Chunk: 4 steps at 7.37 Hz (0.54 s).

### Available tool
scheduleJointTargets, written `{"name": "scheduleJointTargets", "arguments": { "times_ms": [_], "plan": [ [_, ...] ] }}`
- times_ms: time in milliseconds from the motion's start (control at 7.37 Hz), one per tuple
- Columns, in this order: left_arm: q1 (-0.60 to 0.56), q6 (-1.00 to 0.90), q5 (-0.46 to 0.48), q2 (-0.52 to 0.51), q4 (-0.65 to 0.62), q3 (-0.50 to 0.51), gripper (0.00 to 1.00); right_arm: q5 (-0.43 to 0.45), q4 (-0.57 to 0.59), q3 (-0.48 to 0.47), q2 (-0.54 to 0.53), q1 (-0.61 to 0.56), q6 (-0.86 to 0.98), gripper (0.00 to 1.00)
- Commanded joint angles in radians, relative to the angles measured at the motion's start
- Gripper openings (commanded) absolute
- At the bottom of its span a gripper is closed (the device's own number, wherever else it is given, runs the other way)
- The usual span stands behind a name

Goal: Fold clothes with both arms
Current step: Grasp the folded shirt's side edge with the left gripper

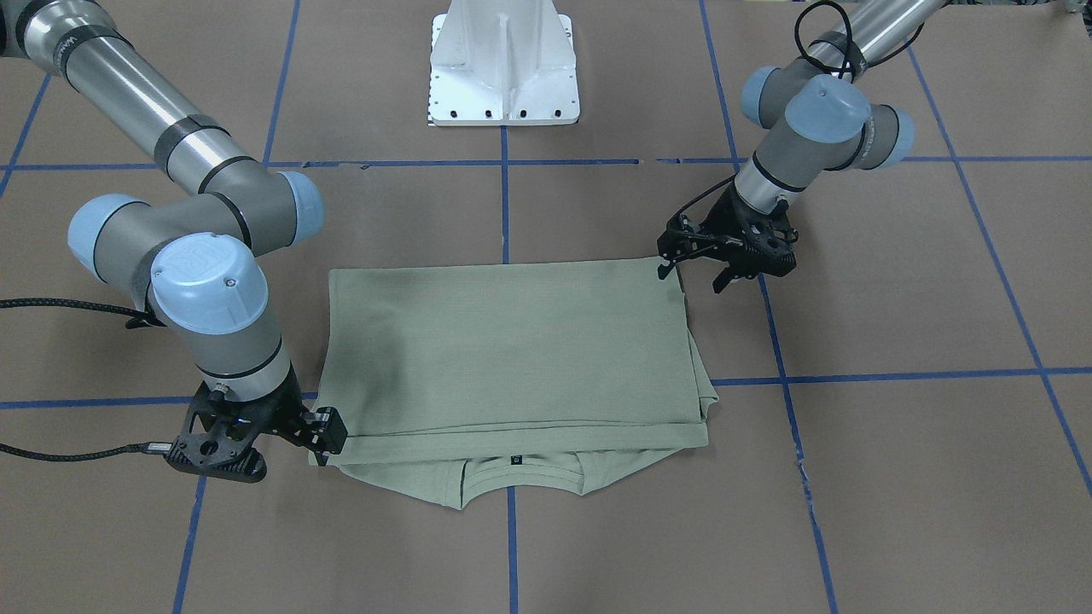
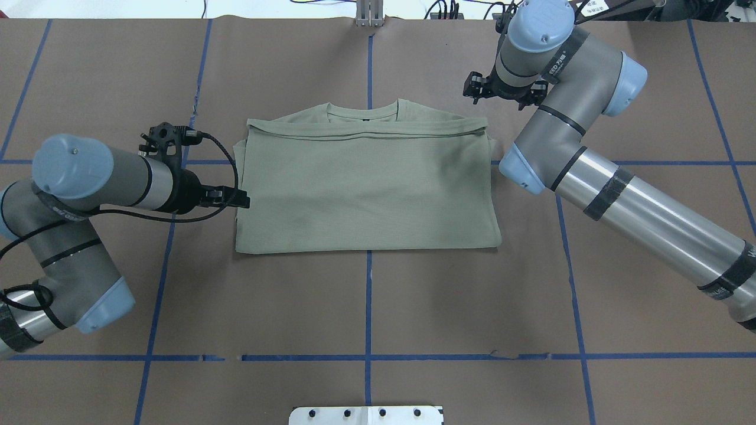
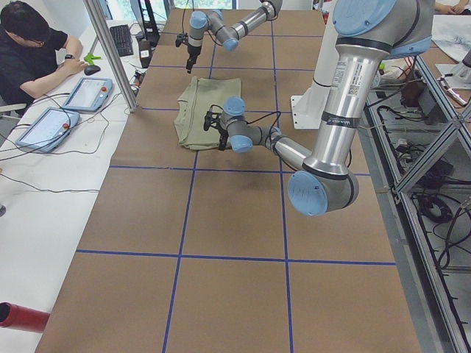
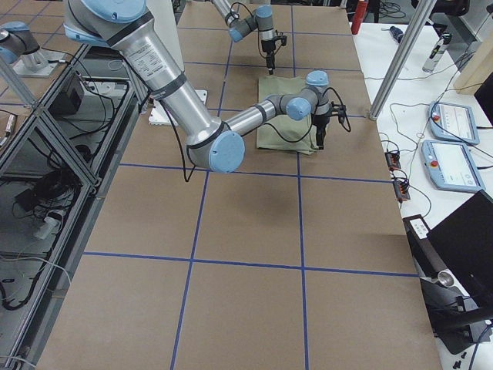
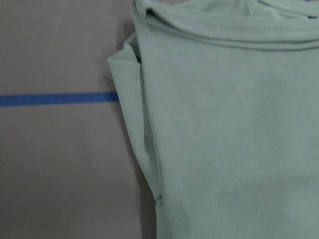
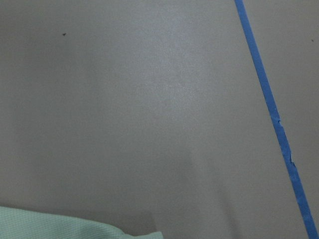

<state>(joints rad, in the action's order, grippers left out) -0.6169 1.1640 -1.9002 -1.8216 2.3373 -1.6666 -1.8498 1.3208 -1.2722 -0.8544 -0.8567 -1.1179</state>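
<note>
The pale sage-green knit shirt (image 2: 366,189) is lying flat on the worktop (image 2: 366,307), folded into a wide rectangle. Its round neck (image 2: 361,111) with a small black label (image 2: 362,118) is showing past the far folded edge. My grey-and-silver left arm (image 2: 118,174) is reaching low, the left pincer (image 1: 691,281) spread just beside the shirt's left edge. My right arm (image 2: 649,218) is bending over the far right corner, the right pincer (image 1: 324,448) pointing down beside it.
</note>
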Motion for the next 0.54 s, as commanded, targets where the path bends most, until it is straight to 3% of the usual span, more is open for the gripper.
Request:
{"name": "scheduleJointTargets", "arguments": {
  "times_ms": [0,136,407],
  "plan": [
    [0.034,0.01,0.012,0.004,0.008,0.002,0.83,0.0,0.0,-0.001,0.001,0.001,0.0,1.0],
    [0.049,0.01,0.012,0.002,0.008,0.002,0.68,0.0,0.0,-0.001,0.0,0.001,0.001,1.0],
    [0.051,0.011,0.012,0.004,0.007,-0.008,0.65,0.0,0.002,-0.001,0.0,0.001,0.001,1.0]
  ]
}}
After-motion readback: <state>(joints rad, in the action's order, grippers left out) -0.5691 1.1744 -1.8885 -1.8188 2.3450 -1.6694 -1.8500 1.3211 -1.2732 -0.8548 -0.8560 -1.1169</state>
